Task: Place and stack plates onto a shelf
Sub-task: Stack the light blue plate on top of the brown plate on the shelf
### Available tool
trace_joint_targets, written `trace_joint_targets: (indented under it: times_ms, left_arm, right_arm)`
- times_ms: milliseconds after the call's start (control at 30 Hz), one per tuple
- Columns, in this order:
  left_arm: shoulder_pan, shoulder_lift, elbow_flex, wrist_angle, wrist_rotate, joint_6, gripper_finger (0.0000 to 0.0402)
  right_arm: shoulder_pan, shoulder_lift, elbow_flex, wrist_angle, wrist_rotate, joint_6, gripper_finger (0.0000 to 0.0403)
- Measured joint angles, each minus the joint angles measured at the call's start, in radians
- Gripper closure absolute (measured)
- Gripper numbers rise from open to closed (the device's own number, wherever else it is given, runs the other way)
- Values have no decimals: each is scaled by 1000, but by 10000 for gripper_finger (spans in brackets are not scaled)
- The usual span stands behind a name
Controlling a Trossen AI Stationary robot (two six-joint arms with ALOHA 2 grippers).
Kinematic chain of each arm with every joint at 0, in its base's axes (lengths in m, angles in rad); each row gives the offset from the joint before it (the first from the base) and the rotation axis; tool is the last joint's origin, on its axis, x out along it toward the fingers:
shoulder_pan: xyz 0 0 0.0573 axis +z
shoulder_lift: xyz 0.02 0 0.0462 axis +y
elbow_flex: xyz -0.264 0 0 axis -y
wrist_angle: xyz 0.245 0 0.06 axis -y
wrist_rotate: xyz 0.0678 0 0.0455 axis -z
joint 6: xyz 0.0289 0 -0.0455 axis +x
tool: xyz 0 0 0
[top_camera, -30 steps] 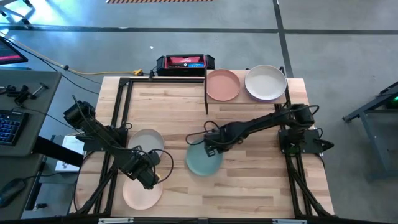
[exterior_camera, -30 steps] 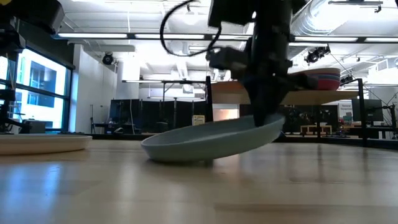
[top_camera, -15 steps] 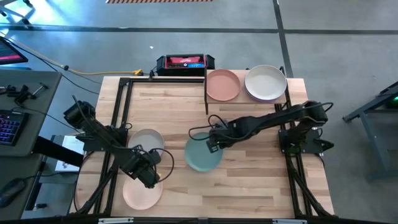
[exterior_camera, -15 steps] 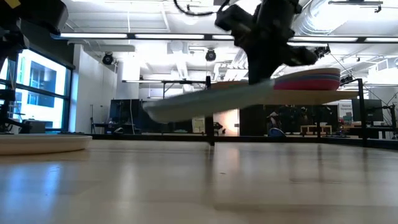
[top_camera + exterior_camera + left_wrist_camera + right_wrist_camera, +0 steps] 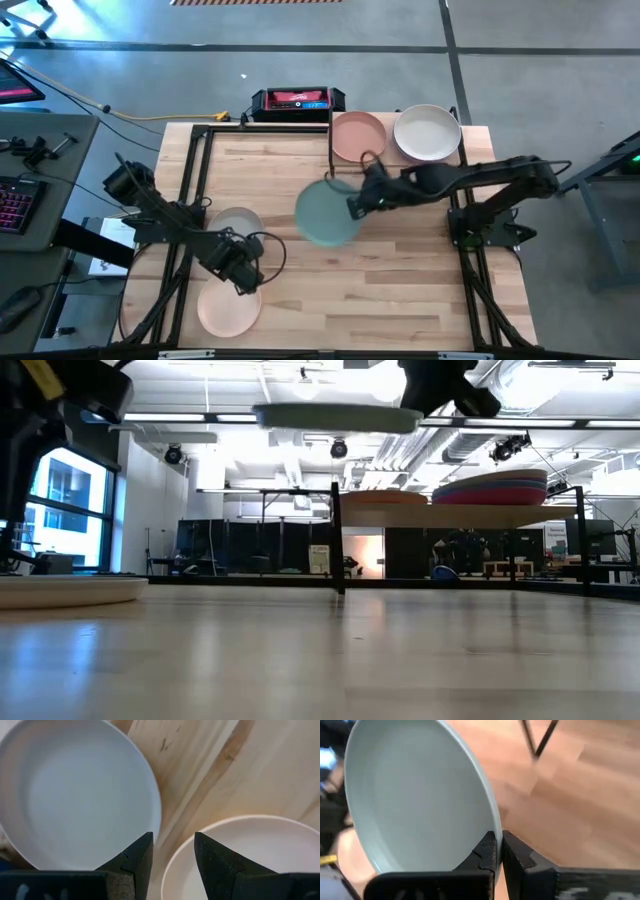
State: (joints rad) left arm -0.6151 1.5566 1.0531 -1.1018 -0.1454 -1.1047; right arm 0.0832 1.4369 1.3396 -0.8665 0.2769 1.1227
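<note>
My right claw (image 5: 352, 208) is clenched on the rim of the teal plate (image 5: 326, 213), held level and high so it can clear the shelf (image 5: 500, 515), just beside it. My left claw (image 5: 172, 851) hangs released over two plates, well apart from the shelf.

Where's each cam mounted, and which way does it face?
High: overhead, straight down on the table; both arms show.
Low: tabletop height, level across; right arm holds the teal plate aloft.
Left wrist: looks past the open left gripper at the grey plate and peach plate.
Right wrist: right gripper pinches the teal plate's rim.
Shared: the teal plate appears in the high, low and right wrist views.
</note>
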Motion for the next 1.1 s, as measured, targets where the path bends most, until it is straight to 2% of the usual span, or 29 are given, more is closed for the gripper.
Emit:
trace_joint_targets:
  times_ms: [167,467,833,1100]
  left_arm:
    - [38,0,0,1,-1,26,268]
    - [93,0,0,1,-1,44,268]
    - [161,0,0,2,0,62,268]
    - [206,0,0,3,-21,82,268]
  right_arm:
    - [-82,-91,0,-6,55,-72,403]
    - [-307,-176,0,-25,54,-191,403]
    - [-580,-172,0,-27,46,-268,403]
    - [-668,-126,1,-25,-10,-320,403]
